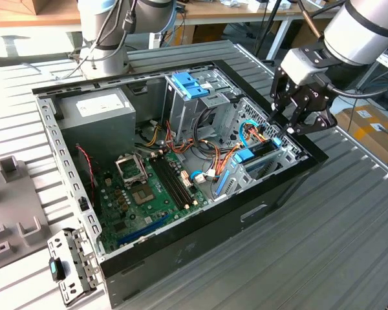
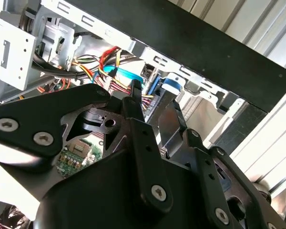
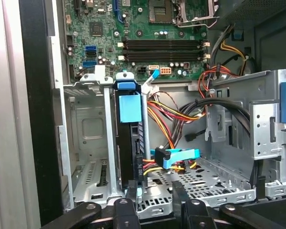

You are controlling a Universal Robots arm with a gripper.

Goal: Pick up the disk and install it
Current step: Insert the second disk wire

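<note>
Blue-railed disk [image 3: 128, 143] stands edge-up in its bay [image 3: 88, 143]

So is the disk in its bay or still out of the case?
In. The disk stands on edge in a slot of the metal drive bay, its blue rail showing on top, with the gripper just beside it.

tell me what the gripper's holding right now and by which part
Nothing: the gripper is open and empty above the disk, which stands on edge in its bay.
</note>
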